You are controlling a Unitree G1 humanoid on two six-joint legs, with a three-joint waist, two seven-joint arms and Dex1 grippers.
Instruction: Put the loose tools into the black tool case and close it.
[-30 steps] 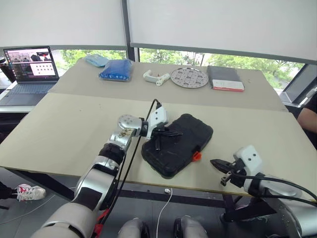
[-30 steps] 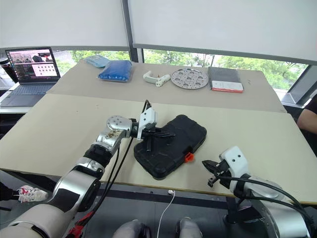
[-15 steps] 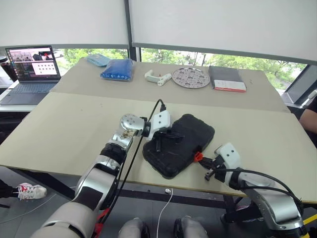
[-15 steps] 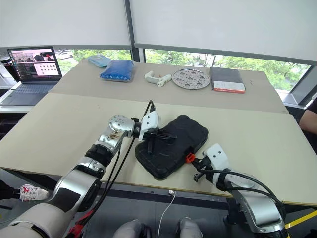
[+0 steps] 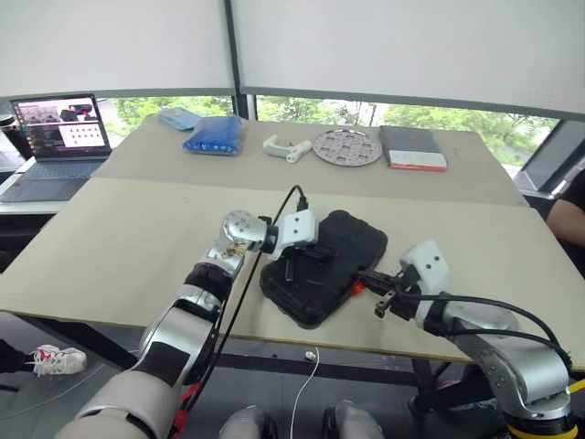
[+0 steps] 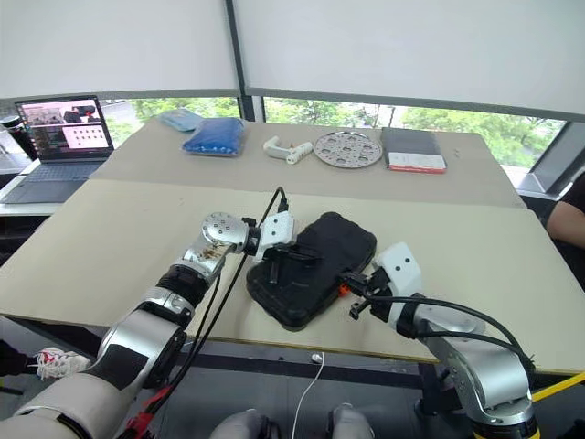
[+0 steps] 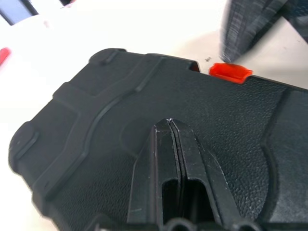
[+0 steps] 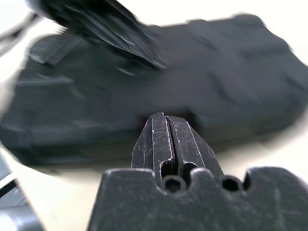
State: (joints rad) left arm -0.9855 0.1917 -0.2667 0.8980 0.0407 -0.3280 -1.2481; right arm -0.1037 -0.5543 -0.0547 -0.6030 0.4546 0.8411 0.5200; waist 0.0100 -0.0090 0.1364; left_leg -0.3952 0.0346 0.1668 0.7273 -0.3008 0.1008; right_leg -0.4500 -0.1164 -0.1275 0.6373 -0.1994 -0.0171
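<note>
left eye view takes in two long beige tables [image 5: 110, 247] set edge to edge below a window with white roller blinds [image 5: 402, 46] drawn most of the way down. on the near table, close to its front edge, lies the black tool case [image 5: 322, 267], shut, its textured shell up and its small orange latch [image 7: 230, 71] on the side facing the right arm. no loose tools can be seen on either table.

the left gripper [image 5: 322, 255] lies over the lid of the case with its two black fingers pressed together and nothing between them; in the left wrist view the fingertips [image 7: 169, 126] sit low over the lid, though contact cannot be told. the right gripper [image 5: 364, 275] points at the latch side of the case, its tips just beside the orange latch, fingers likewise clenched and empty, as the right wrist view shows [image 8: 163, 124].

on a separate white surface to the left of the beige tables stands an open laptop [image 5: 55, 137] with a lit screen whose writing is too small to read. on the far table, from the robot's left: a blue bag [image 5: 214, 133], a white plastic part [image 5: 285, 146], a round perforated metal plate [image 5: 346, 146] and a dark flat book with a red-and-white edge [image 5: 413, 148]; the label on that edge cannot be read. no brand shows on the case.
</note>
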